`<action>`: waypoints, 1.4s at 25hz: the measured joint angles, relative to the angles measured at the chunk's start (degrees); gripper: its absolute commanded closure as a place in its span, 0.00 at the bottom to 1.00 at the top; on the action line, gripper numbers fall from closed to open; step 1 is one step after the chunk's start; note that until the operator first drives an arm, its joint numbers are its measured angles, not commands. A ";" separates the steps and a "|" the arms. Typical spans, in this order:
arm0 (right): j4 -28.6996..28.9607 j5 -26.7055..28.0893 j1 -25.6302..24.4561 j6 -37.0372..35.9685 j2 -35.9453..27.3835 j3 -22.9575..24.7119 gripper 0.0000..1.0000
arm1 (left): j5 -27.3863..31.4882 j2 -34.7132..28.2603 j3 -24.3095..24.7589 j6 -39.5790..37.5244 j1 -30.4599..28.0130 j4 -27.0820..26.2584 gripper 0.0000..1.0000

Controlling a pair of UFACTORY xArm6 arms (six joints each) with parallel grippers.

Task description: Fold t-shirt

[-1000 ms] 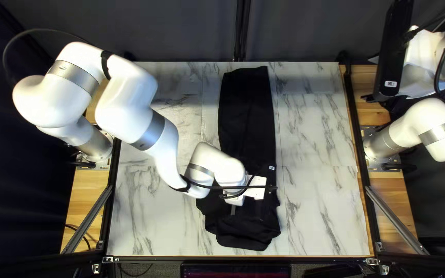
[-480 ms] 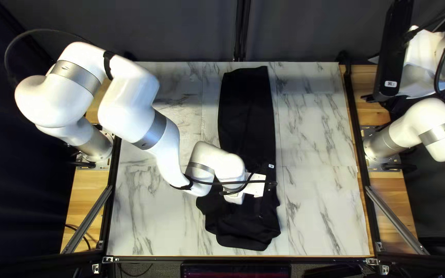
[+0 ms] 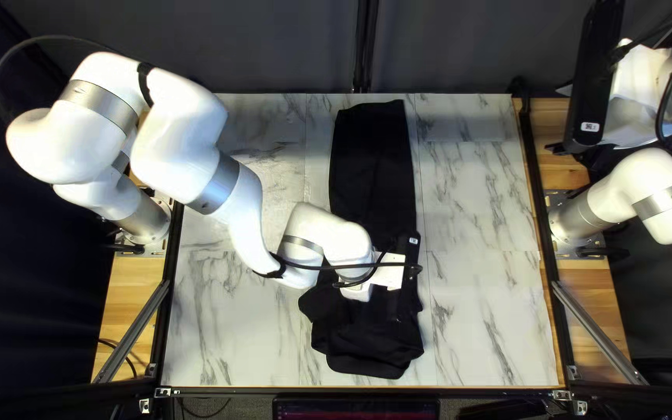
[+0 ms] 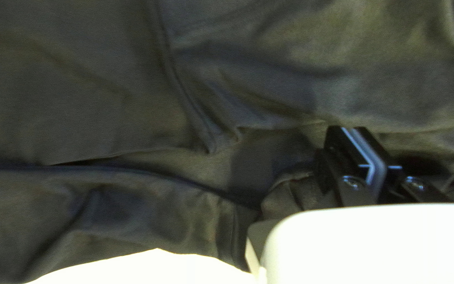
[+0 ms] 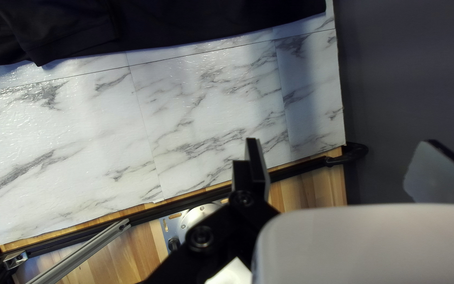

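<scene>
The black t-shirt (image 3: pixel 371 179) lies as a long strip from the far edge towards the near edge, its near part bunched. My left gripper (image 3: pixel 389 274) is down over that near part, its fingers hidden from above. In the left wrist view, the fingers of my left gripper (image 4: pixel 361 152) are close together in the wrinkled t-shirt (image 4: pixel 269 94), with cloth pinched between them and creases running towards the tips. My right gripper (image 3: pixel 558 148) is raised beyond the table's right edge. Seen from its wrist, my right gripper (image 5: pixel 342 147) has widely spread fingers, nothing between them, away from the t-shirt (image 5: pixel 185 21).
Marble-patterned table (image 3: pixel 476 202) shows on both sides of the cloth. Black rails (image 3: pixel 534 187) run along the table's sides, with wooden strips (image 3: pixel 596 288) outside them. My left arm (image 3: pixel 250 225) reaches across the table's left half.
My left gripper has moved a little towards the far edge and to the right. The bunched cloth's left corner has shifted slightly with it. My right arm has stayed still.
</scene>
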 measured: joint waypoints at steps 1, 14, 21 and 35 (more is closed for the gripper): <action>0.00 0.00 0.00 0.00 0.00 0.00 0.00 | -0.47 -0.08 0.10 -0.21 0.39 -0.24 1.00; 0.00 0.00 0.00 0.00 0.00 0.00 0.00 | -11.58 -3.44 5.80 -0.11 4.83 -12.85 1.00; 0.00 0.00 0.00 0.00 0.00 0.00 0.00 | -13.24 -0.75 1.90 -2.04 6.03 -13.89 1.00; 0.00 0.00 0.00 0.00 0.00 0.00 0.00 | -21.14 -7.61 16.05 -23.44 9.54 3.74 1.00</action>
